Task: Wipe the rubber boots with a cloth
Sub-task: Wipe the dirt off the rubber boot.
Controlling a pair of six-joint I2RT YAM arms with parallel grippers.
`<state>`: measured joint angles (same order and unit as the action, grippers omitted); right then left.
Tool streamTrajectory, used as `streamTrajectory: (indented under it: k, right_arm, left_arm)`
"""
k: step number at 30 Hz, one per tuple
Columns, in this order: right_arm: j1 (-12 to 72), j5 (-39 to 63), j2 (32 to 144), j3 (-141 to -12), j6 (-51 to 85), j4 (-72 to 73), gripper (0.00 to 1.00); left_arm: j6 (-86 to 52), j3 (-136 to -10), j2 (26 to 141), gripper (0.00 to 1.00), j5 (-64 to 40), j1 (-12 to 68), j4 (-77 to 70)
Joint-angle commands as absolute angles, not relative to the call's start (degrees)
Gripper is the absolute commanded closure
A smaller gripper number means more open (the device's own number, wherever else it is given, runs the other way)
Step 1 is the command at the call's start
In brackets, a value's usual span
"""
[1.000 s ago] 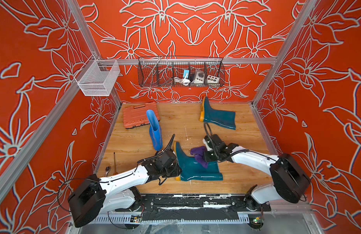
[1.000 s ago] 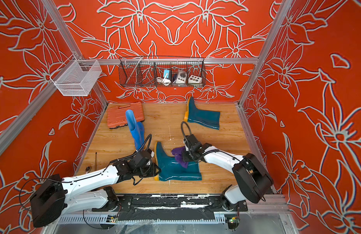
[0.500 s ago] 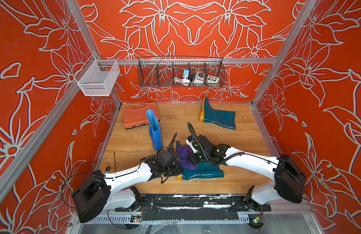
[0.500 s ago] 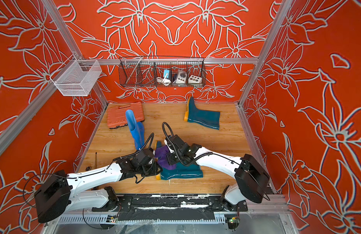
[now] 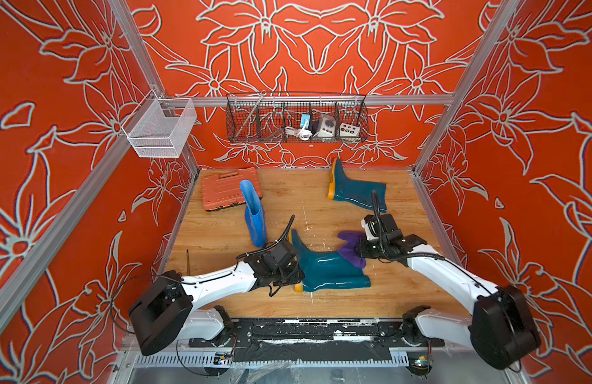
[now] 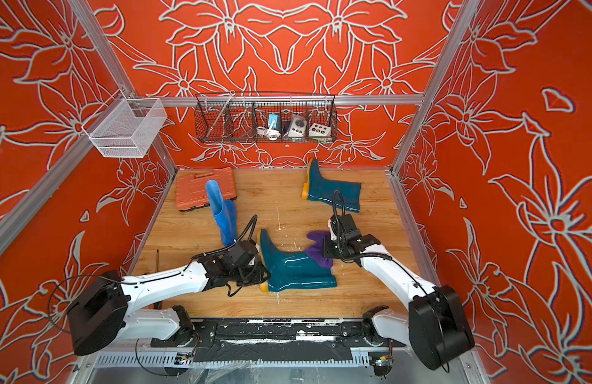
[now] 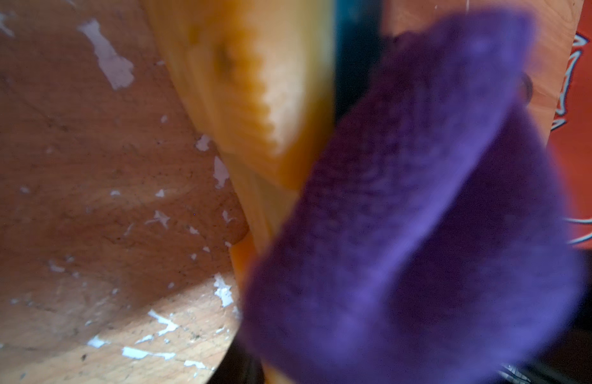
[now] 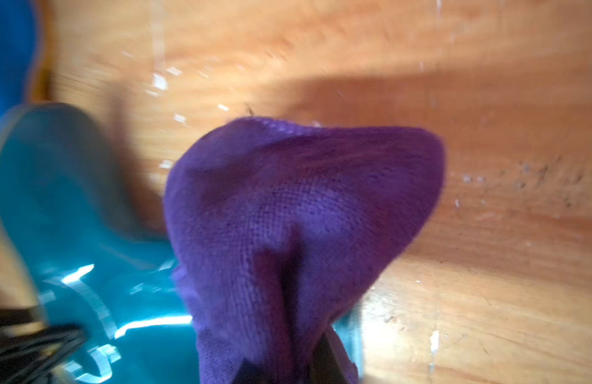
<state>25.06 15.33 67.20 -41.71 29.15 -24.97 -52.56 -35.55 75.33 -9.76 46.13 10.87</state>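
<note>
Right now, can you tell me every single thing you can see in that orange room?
blue boot: 1, bright blue, standing, left of middle
teal boots: 2, dark teal, yellow soles; back teal boot lying far right, front teal boot lying between the arms
cloth: 1, purple, at the front teal boot's open end
tool case: 1, orange, back left
wire basket: 1, black, back wall, gadgets inside
mesh basket: 1, white, left wall
left gripper: 1, black, at the front teal boot's sole
right gripper: 1, black, shut on the cloth
</note>
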Motion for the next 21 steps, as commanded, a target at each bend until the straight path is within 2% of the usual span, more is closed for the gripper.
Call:
streamTrajectory:
  k: [1, 3, 5, 9, 12, 15, 21]
  right_arm:
    - [30.7, 15.2, 66.2, -43.8, 31.6, -25.8, 1.0]
    - [38.4, 11.9, 68.1, -44.0, 33.8, -23.1, 1.0]
    - [44.7, 11.7, 72.7, -43.8, 36.4, -18.4, 1.0]
    - [51.2, 12.9, 82.6, -45.0, 38.9, -13.9, 1.0]
    - [52.3, 11.4, 85.8, -45.5, 37.4, -14.6, 1.0]
    - [48.9, 7.1, 84.9, -44.3, 34.0, -19.2, 1.0]
    - [24.0, 18.1, 74.3, -31.5, 31.5, -17.6, 1.0]
  left_arm:
    - [-53.0, -37.9, 78.0, 0.91, -9.0, 46.1, 9.2]
    - [-53.0, -38.4, 78.9, 0.75, -9.0, 46.0, 9.4]
    - [-53.0, -38.5, 79.5, 0.69, -9.3, 46.0, 9.3]
    - [-53.2, -38.2, 80.2, 0.69, -9.9, 46.0, 9.3]
    - [-53.3, -37.8, 80.4, 0.73, -10.2, 46.0, 9.3]
    - [-53.3, -37.7, 80.2, 0.82, -10.4, 45.9, 9.3]
    - [-52.3, -37.7, 78.6, 1.0, -10.6, 45.4, 10.1]
